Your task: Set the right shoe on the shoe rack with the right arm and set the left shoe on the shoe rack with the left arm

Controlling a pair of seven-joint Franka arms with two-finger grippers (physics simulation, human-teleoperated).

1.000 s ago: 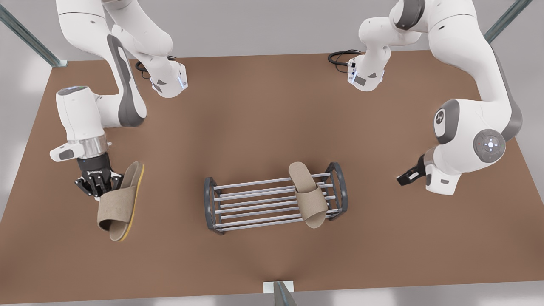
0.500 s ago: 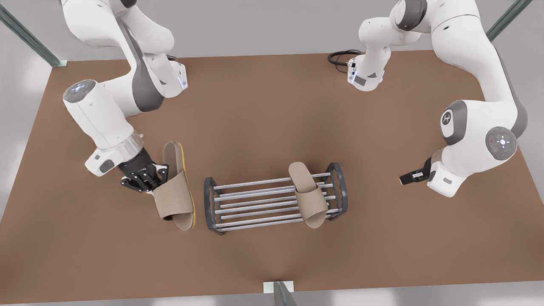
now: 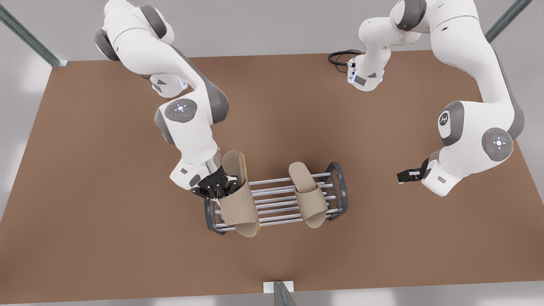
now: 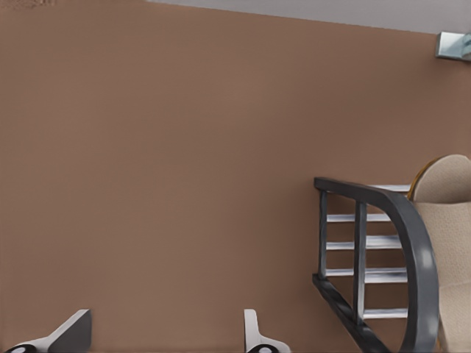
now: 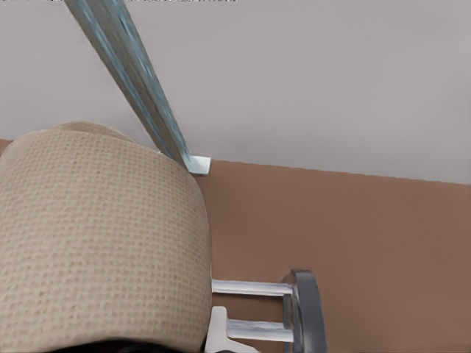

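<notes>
The shoe rack (image 3: 340, 187) stands mid-table, silver bars between dark end frames. One beige slipper (image 3: 308, 193) lies across its bars near the end on the front view's right. My right gripper (image 3: 214, 187) is shut on the side of a second beige slipper (image 3: 239, 199) with a yellow sole edge, held tilted over the rack's other end; I cannot tell whether it touches the bars. That held slipper (image 5: 96, 235) looms large above the rack (image 5: 302, 301). My left gripper (image 3: 406, 175) waits open and empty at the front view's right, facing the rack's end frame (image 4: 412, 235) and slipper (image 4: 449, 220).
Brown table (image 3: 85, 238) with bare room in front of the rack and on both sides. Both arm bases stand at the far edge, with a black cable (image 3: 340, 57) by one. Metal frame struts (image 3: 29, 38) rise at the corners, and a white bracket (image 3: 278, 287) sits at the near edge.
The right arm has swung the held slipper from the front view's left side over to the rack's nearer end. The left arm has barely shifted.
</notes>
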